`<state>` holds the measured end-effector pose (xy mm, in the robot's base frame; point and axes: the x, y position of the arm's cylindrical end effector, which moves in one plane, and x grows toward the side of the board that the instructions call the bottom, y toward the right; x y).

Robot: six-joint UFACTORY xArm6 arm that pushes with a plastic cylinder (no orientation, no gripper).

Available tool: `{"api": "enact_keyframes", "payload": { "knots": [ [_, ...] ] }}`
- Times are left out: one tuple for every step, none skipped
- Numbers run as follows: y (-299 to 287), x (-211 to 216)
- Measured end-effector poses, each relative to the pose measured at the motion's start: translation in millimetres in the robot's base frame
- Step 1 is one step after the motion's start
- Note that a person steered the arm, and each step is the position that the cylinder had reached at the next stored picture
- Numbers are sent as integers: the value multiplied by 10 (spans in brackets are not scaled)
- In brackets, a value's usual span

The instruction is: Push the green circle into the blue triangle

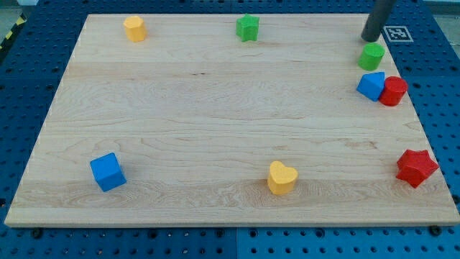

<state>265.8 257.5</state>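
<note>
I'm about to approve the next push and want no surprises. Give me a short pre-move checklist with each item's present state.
1. My tip in view: ok.
2. Tip behind the green circle, on its far side from the blue triangle: ok, just above it.
3. Tip touching the circle: cannot tell.
4. Circle-to-triangle path free: ok, small gap.
5. Red cylinder clear of the triangle: not ok, they touch.
6. Room before the board's right edge: not ok, little room.

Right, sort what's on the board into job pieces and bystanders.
Job: green circle, blue triangle just below it, my tip just above the circle.

Bystanders: red cylinder touching the triangle, red star, yellow heart, blue cube, green star, yellow hexagon.
</note>
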Motion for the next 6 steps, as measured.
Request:
{"api": "enact_keyframes", "payload": {
  "knots": [
    [-41, 212],
    [59, 431],
    [112, 667],
    [101, 757],
    [-245, 462],
    [-689, 36]
  ]
}}
